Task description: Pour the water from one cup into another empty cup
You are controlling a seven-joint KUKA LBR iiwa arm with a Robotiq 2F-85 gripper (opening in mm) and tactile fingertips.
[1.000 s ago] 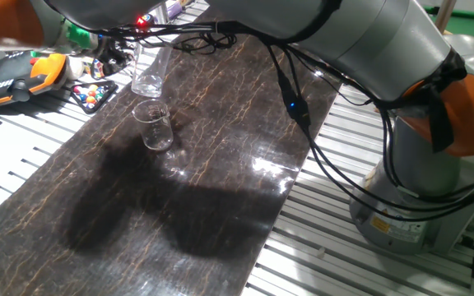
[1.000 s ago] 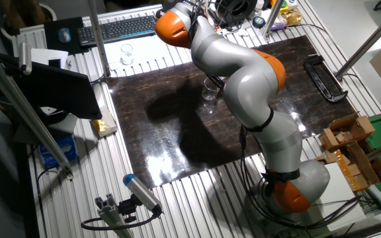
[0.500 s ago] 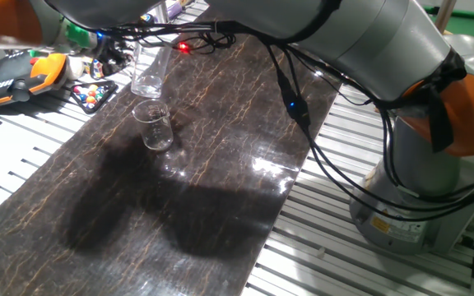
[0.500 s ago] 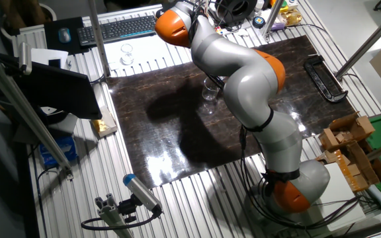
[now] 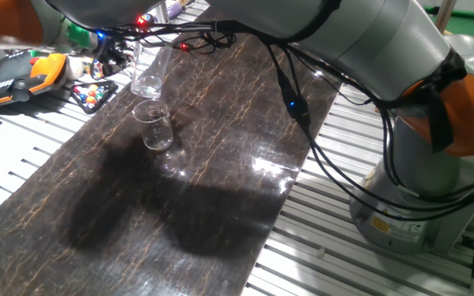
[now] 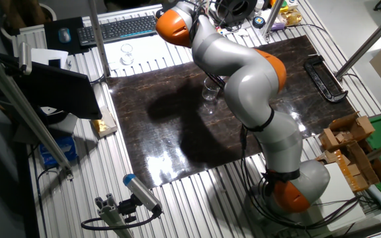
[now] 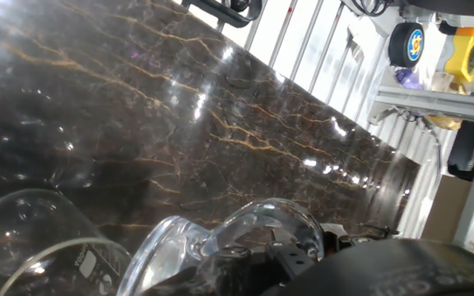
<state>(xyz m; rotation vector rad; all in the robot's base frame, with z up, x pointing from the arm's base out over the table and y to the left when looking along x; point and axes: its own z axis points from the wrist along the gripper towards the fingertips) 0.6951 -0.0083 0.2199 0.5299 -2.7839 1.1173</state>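
The claw [image 7: 303,263] sits at the bottom edge of the hand view, dark and mostly cut off; it seems to be grasping the tumbler [image 7: 257,234], but I cannot tell for certain. In one fixed view the tumbler [image 5: 148,76] hangs tilted near the far left corner of the dark marble-patterned bench [image 5: 220,189], its base lower than its mouth. The tapered cup [image 5: 155,126] stands upright just beside it, nearer the camera along the left edge, and looks empty. The water is too clear to make out. This looks like the start of the pour. Next, the rim likely needs bringing over the cup's wide mouth, then tipping slowly.
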